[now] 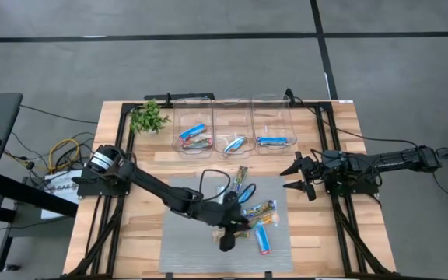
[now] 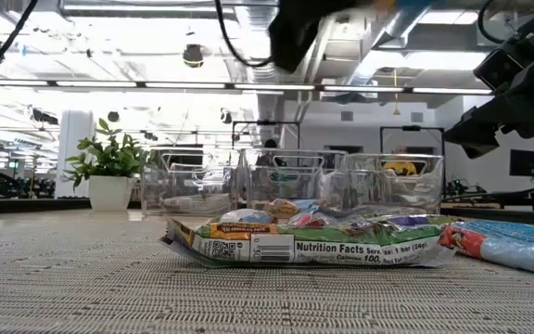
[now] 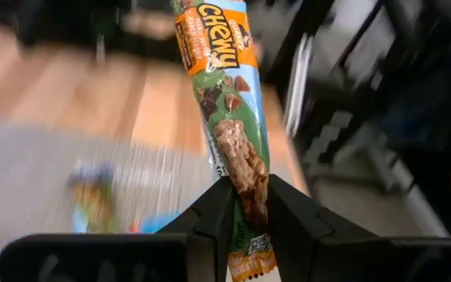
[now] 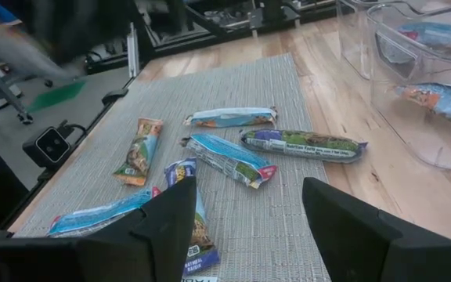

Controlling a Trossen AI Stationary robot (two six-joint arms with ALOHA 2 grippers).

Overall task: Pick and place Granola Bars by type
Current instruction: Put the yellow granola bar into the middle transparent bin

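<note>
- Your left gripper (image 3: pixel 247 205) is pinched on a granola bar (image 3: pixel 229 117) near one end, so it sticks out lengthwise past the fingers, lifted above the mat (image 1: pixel 193 245).
- The bins (image 1: pixel 234 124) sit beyond it, across the mat toward the table's far edge.
- Your right gripper (image 4: pixel 249 215) hangs spread and idle, closer to those bins.

High cam straight down on whole table (image 1: pixel 131 187), low cam level at mat (image 2: pixel 82 278) height, wrists close-in; all share mat.

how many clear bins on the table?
3, in a row along the far edge: left bin, middle bin, right bin. Each holds bars.
</note>
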